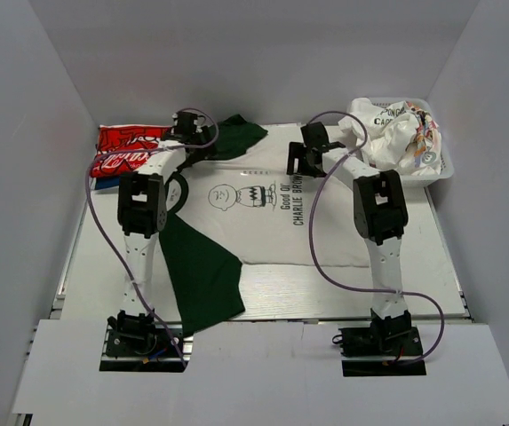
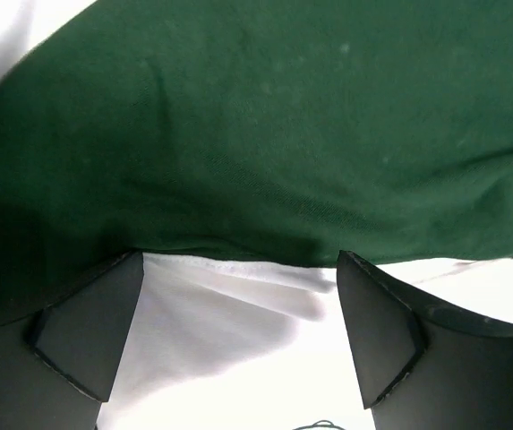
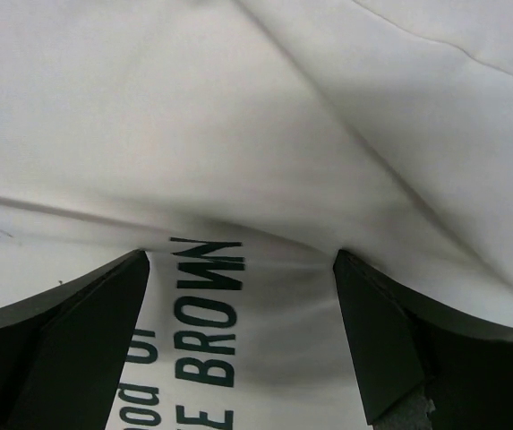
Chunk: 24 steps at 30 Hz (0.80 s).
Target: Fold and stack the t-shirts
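The off-white tee (image 1: 263, 222) with the black Charlie Brown print is spread flat, print upward, in the middle of the table (image 1: 343, 288); no fold is seen in it yet, but the task is judged to be under way, with 1 shirt laid out and folded shirts already stacked at the far left. Its sleeves are dark green; 1 shows at its near-left corner and another at its far-left edge, where, in the left wrist view, green cloth (image 2: 283, 134) appears to lie over the white. A red tee (image 1: 123, 149) with white script lies folded on the stack beyond its far-left corner; a white mesh basket (image 1: 445, 169) heaped with crumpled pale printed cloth stands just past its far-right corner. The left gripper (image 1: 192, 131) is set low at the off-white tee's far-left edge and the right gripper (image 1: 310, 153) at its far-right part, near the lettering; in both wrist views the jaws are spread wide and nothing is held, cloth lying only between and ahead of the fingers (image 2: 86, 331). The step in hand is judged to be the first grasp for a fold; the next move calls for both jaws to be closed on the off-white tee, and for the 2 grips to be lifted together so that the fold line runs straight.
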Available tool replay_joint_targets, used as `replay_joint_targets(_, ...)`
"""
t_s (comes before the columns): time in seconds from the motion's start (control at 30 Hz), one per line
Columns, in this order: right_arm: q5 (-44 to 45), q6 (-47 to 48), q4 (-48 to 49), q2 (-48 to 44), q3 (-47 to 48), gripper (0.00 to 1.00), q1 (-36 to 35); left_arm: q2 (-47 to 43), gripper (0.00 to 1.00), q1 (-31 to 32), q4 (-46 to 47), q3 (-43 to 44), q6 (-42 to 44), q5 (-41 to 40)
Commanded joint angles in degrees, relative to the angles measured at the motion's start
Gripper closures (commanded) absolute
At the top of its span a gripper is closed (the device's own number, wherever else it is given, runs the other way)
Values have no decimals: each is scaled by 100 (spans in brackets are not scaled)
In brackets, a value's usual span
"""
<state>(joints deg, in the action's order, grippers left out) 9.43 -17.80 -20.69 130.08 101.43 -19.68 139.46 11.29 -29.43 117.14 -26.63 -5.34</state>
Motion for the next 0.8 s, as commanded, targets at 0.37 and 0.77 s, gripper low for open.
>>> replay_joint_targets(0.37,-529,260,-182,658,1352,10,764,187,0,-373,613,-244,826,1501)
replay_joint_targets(0.77,-1162,743,549,1064,2698,10,896,179,0,-373,544,466,993,1940)
